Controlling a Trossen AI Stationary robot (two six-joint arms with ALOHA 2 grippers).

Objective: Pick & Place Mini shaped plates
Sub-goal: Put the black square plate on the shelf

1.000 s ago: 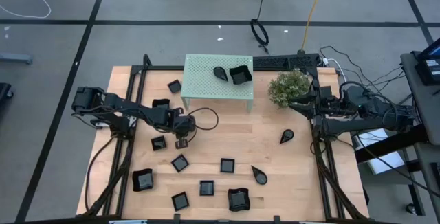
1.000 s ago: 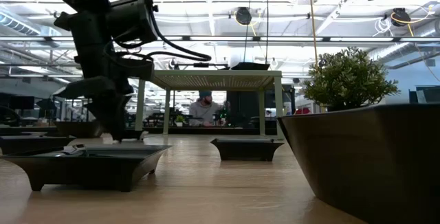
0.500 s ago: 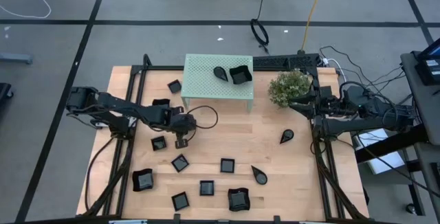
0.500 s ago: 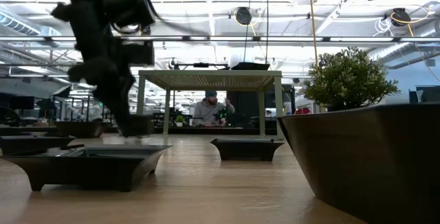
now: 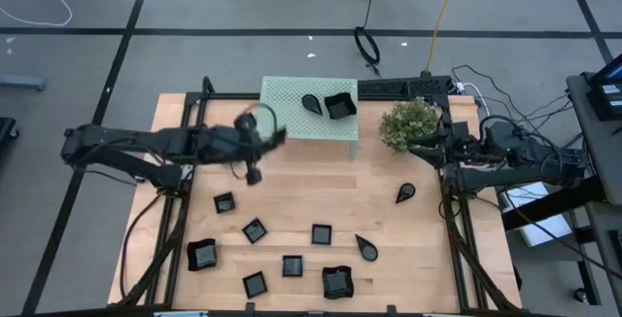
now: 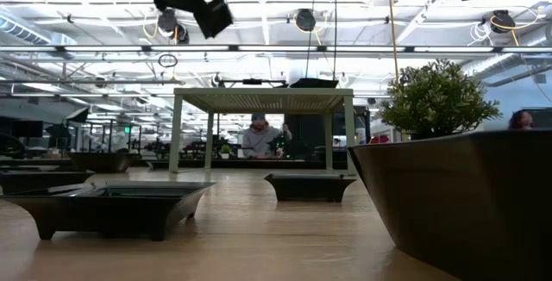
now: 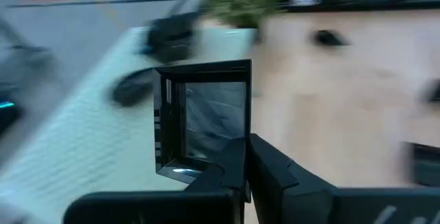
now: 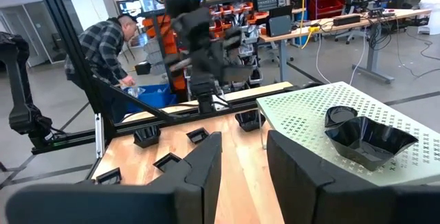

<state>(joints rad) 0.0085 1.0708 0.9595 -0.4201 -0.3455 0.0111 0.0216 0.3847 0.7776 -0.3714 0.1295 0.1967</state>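
The counter (image 5: pixel 389 229) fills the frame's centre; the green stand (image 5: pixel 292 113) sits at upper centre; beside it, the left gripper (image 5: pixel 270 134) clamps a square plate (image 7: pixel 206 114); the right gripper (image 8: pixel 240 155), jaws apart, waits at right.

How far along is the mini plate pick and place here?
Done: a teardrop plate and a curved-rim square plate sit on the mint-green stand. In hand: the left gripper holds a small square plate in the air beside the stand. Left: at least nine plates lie on the wooden table. The right gripper waits open near the plant.
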